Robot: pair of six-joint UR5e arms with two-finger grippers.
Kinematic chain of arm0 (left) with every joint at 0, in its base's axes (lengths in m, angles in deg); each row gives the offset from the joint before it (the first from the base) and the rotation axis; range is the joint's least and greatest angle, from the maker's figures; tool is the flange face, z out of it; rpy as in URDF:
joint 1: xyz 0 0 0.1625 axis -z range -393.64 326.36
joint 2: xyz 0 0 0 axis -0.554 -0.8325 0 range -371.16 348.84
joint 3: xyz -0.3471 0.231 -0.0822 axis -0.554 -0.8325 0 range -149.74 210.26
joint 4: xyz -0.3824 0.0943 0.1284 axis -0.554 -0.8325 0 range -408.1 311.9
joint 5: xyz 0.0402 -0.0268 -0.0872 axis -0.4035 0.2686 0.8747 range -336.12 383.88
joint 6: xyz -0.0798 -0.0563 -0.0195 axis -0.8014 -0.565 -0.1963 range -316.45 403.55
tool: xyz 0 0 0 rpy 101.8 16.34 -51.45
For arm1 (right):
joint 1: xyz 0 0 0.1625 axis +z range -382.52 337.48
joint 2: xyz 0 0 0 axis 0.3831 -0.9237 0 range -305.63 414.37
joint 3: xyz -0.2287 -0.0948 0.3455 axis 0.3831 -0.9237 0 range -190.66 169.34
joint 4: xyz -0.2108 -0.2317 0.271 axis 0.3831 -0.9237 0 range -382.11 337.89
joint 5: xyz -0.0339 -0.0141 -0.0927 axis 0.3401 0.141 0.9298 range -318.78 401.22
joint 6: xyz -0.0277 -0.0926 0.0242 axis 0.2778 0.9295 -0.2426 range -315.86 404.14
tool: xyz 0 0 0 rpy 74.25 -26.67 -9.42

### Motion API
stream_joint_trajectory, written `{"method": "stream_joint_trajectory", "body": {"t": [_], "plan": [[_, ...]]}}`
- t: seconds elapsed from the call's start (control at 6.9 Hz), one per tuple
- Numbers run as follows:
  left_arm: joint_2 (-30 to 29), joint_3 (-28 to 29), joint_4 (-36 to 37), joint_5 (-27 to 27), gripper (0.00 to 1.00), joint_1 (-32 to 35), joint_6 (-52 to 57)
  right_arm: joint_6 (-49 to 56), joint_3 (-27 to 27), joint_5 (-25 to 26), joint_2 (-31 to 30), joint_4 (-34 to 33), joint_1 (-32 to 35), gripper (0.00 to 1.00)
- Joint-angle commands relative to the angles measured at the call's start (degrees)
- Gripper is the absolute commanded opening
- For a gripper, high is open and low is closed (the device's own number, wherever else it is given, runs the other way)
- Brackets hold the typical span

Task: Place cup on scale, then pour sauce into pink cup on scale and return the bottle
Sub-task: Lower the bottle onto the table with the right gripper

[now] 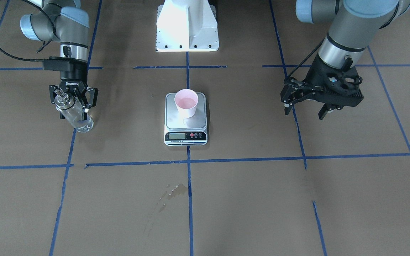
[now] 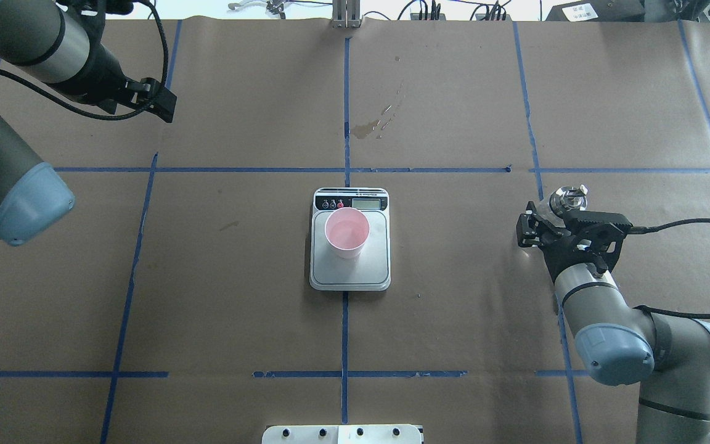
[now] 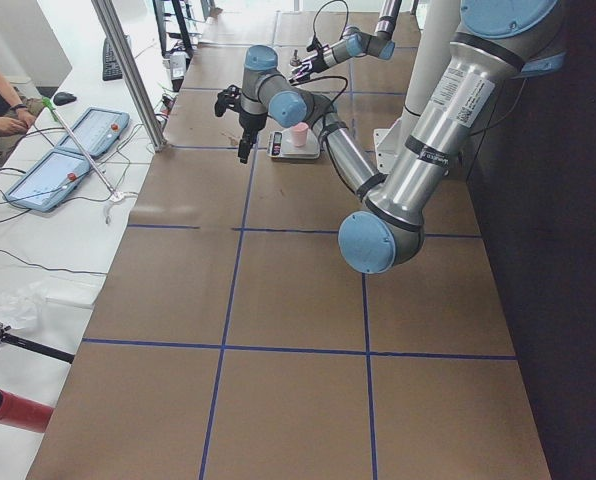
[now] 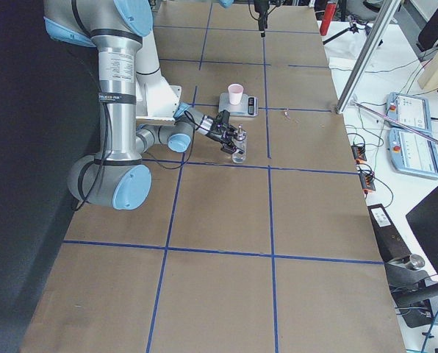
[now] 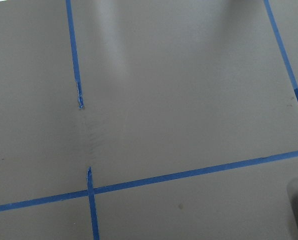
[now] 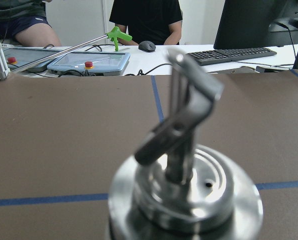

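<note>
The cup (image 1: 186,103) (image 2: 347,233), white outside and pink inside, stands upright on the steel platform of the scale (image 1: 173,120) (image 2: 364,271) at the table's centre. Whether it holds liquid I cannot tell. The clear glass bottle (image 1: 80,122) (image 4: 239,151) stands on the table on the robot's right side, with a little clear sauce (image 1: 84,126) low inside it. Its silver spout cap (image 6: 184,185) (image 2: 567,199) fills the right wrist view. My right gripper (image 1: 74,113) is shut on the bottle from the side. My left gripper (image 1: 306,110) hangs open and empty over bare table, far from the scale.
A dried stain (image 1: 174,190) (image 2: 370,126) marks the paper on the operators' side of the scale. The white robot base (image 1: 187,25) stands behind the scale. Blue tape lines grid the brown table. People sit at a desk (image 6: 139,60) beyond the far edge.
</note>
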Motion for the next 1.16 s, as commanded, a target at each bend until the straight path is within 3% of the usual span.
{"method": "stream_joint_trajectory", "body": {"t": [0.0,0.43,0.72,1.01], "plan": [[0.0,0.0,0.0,0.0,0.94,0.2,0.0,0.0,-0.5,0.0,0.0,0.0,-0.4,1.0],[0.0,0.0,0.0,0.0,0.94,0.2,0.0,0.0,0.8,0.2,-0.5,0.1,-1.3,1.0],[-0.3,0.0,0.1,0.0,0.94,1.0,0.1,-0.1,7.2,0.1,-7.1,0.0,-4.0,1.0],[0.2,0.1,0.1,-0.1,0.94,1.2,1.0,-0.4,9.7,0.4,-10.1,0.1,-6.4,1.0]]}}
